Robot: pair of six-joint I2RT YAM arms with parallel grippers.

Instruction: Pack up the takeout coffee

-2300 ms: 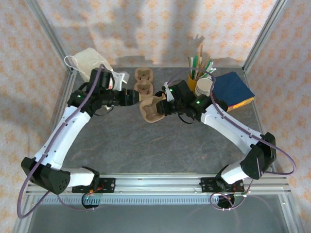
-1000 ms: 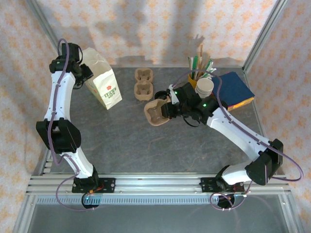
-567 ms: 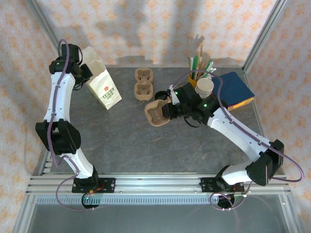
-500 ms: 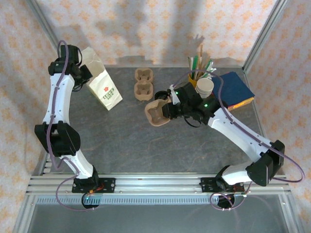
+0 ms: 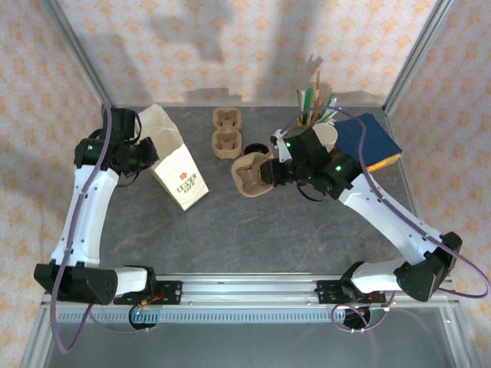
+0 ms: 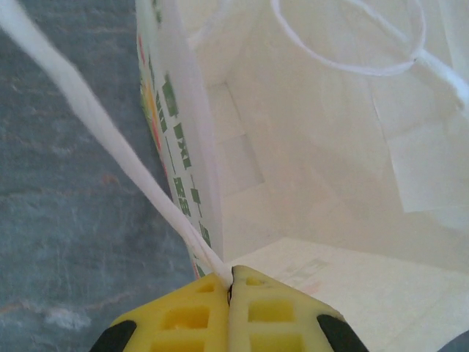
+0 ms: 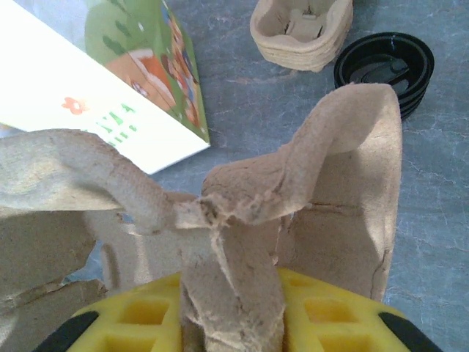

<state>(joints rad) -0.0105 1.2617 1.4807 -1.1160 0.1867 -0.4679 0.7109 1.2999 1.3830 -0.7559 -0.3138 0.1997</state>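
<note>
Moulded brown pulp, the carrier (image 5: 252,175) at frame centre is pinched by its middle ridge in the partly closed right jaws, while the left jaws, fully shut, grip the cord handle of the upright white paper bag (image 5: 178,165) at centre left. The takeout coffee shows as a round black plastic lid (image 5: 252,149) on the grey bench (image 5: 253,222) just above the carrier, its cup not discernible. Hold the bag mouth wide and the carrier level, clear of that lid.

Rough pulp tray (image 5: 249,173), matt paper bag (image 5: 181,176)
</note>
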